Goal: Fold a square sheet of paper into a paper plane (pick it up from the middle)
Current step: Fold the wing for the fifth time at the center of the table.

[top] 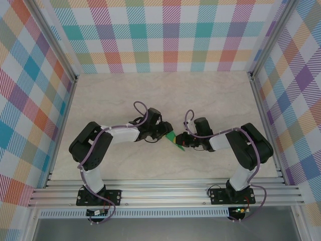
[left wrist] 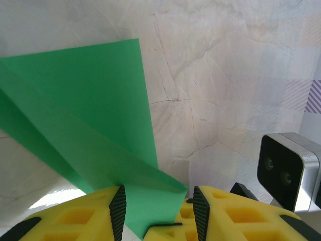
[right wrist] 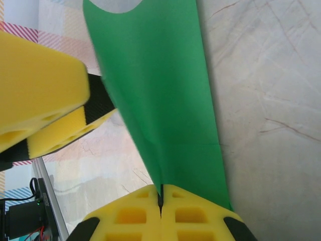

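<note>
The square sheet of paper (top: 175,139) is bright green, creased and partly folded, and is held up between the two grippers at the table's middle. My right gripper (right wrist: 161,193) is shut on a fold of the paper (right wrist: 160,90), which rises from its yellow fingertips. My left gripper (left wrist: 159,208) stands open, its jaws apart around a flap of the paper (left wrist: 85,110). The flap lies against the left pad (left wrist: 118,211), and a small gap shows at the right pad (left wrist: 200,213). In the top view the left gripper (top: 168,134) and right gripper (top: 183,142) almost meet. A paper plane is out of view.
The pale marbled tabletop (top: 160,95) stretches behind the arms to checked walls (top: 165,35). Aluminium rails (top: 165,193) run along the near edge. The right wrist's camera housing (left wrist: 288,170) sits close to my left fingers. My left gripper's yellow fingers (right wrist: 40,100) hang beside the paper.
</note>
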### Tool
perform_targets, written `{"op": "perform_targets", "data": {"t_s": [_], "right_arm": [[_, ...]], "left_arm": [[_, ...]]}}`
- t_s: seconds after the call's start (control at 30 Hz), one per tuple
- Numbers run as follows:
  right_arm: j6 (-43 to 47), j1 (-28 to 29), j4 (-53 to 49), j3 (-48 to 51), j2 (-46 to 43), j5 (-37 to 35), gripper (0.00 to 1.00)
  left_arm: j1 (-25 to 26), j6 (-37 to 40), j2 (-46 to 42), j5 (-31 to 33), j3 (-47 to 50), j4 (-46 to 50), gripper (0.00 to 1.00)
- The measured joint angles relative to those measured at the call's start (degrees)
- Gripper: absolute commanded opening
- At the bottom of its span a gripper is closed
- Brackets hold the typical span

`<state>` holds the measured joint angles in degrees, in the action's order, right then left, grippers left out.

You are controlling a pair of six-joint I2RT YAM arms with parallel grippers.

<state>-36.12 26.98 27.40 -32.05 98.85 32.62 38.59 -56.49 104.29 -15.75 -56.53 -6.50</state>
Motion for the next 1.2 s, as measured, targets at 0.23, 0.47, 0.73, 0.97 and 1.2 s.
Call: {"op": "perform_targets", "data": {"t_s": [0.23,0.47,0.73,0.97,1.2], "right_arm": [[2.2,0.0,-4.7,-1.6,-1.2,-0.5,0.21],[9.5,0.0,-14.1,-4.3,-5.3,-3.6,0.26],[16.0,1.1,-23.0,-5.2,-8.2,-7.5,0.28],[19.8,4.9,-28.9,-6.8,-10.5,-14.1,0.28],[22.8,8.4,-32.0,-7.4,-13.4,-20.6,0.35]], "left_arm": [[0.0,-0.7,1.3,-0.2,-1.2,-0.3,0.40],[0.0,-0.7,1.4,0.0,-2.7,0.3,0.39],[0.0,-0.7,1.8,0.4,-3.6,0.8,0.38],[0.0,-0.6,2.2,0.3,-3.7,2.0,0.38],[0.0,-0.6,2.2,0.3,-4.1,2.0,0.38]]}}
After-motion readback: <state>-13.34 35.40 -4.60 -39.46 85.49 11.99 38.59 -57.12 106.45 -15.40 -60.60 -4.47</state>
